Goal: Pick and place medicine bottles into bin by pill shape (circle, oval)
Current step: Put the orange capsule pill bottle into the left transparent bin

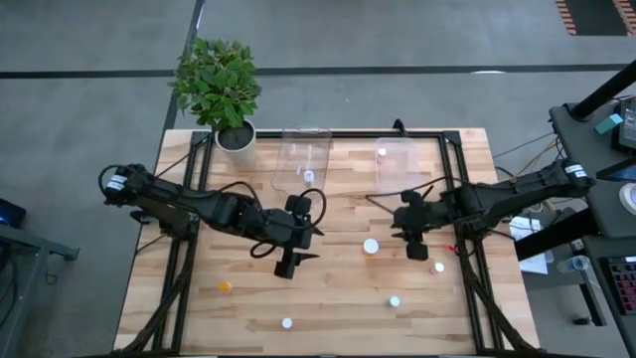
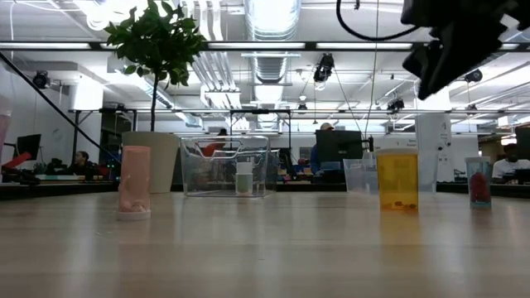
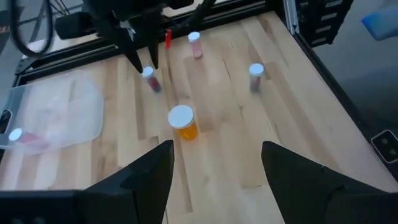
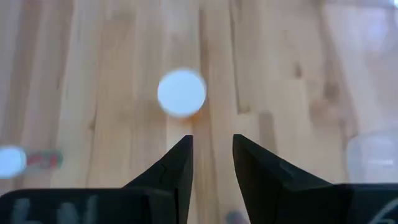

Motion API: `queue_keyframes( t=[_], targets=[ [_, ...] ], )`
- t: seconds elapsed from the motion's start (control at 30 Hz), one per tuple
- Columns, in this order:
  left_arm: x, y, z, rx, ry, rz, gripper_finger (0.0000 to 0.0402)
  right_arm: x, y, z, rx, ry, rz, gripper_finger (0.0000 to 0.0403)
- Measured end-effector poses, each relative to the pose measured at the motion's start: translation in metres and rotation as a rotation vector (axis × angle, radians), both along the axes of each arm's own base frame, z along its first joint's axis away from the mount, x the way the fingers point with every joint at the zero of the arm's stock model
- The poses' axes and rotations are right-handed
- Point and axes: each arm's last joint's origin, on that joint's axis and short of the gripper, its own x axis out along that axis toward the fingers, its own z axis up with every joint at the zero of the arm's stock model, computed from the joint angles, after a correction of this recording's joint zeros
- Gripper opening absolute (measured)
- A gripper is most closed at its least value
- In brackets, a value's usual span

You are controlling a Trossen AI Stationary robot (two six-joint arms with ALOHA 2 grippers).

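Observation:
Several tiny bottles stand on the wooden table: an orange one with a white cap (image 1: 371, 246) in the middle, a pink-topped one (image 1: 438, 267), white-topped ones (image 1: 395, 300) (image 1: 286, 322) and an orange-topped one (image 1: 225, 286). My left gripper (image 1: 288, 261) is open and empty, left of the orange bottle (image 3: 181, 121), its fingers pointing at it from a distance. My right gripper (image 1: 417, 249) hovers just right of that bottle (image 4: 181, 92), fingers pointing down, a narrow gap between them, holding nothing. Each clear tub holds one bottle (image 1: 308, 176) (image 1: 382, 153).
Two clear tubs (image 1: 302, 159) (image 1: 397, 164) stand side by side at the table's far middle. A potted plant (image 1: 224, 89) stands at the far left corner. Black frame rails run along the table's left and right edges. In the low view, people show in the room behind.

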Motion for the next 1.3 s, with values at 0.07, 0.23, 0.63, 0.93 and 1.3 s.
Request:
queue_keyframes(
  t=[0.07, 0.23, 0.63, 0.93, 1.3],
  targets=[
    [0.000, 0.000, -0.004, 0.003, 0.012, 0.000, 0.0226, 0.001, 0.004, -0.009, -0.003, 0.030, 0.014, 0.0101],
    [-0.001, 0.000, -0.014, 0.010, 0.039, 0.002, 0.0226, 0.010, 0.012, -0.021, 0.002, 0.015, 0.037, 0.0094],
    [-0.001, 0.000, -0.015, 0.006, 0.037, 0.004, 0.0226, 0.023, 0.016, -0.045, 0.016, 0.058, -0.001, 0.0200],
    [0.000, 0.000, -0.015, 0.002, 0.026, 0.004, 0.0226, 0.023, 0.016, -0.080, 0.013, 0.012, 0.024, 0.0267],
    [0.001, 0.000, -0.014, 0.001, 0.012, 0.002, 0.0226, 0.024, 0.016, -0.100, 0.034, -0.167, 0.042, 0.0252]
  ],
)
